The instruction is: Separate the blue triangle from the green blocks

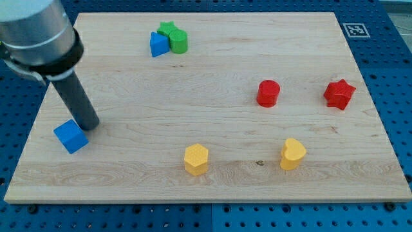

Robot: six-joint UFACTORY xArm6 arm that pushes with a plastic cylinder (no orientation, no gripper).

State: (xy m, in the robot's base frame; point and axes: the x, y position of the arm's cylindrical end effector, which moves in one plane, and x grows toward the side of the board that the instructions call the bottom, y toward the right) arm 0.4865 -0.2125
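Note:
The blue triangle (158,44) sits near the view's top, left of centre, touching two green blocks: a green star (168,29) just behind it and a green cylinder (179,42) on its right. My tip (89,125) is far off at the view's left, touching the upper right side of a blue cube (71,136). The rod rises from the tip toward the upper left.
A red cylinder (268,93) and a red star (339,94) lie at the view's right. A yellow hexagon (196,159) and a yellow heart (292,153) lie near the bottom. The wooden board (212,177) ends on a blue pegboard.

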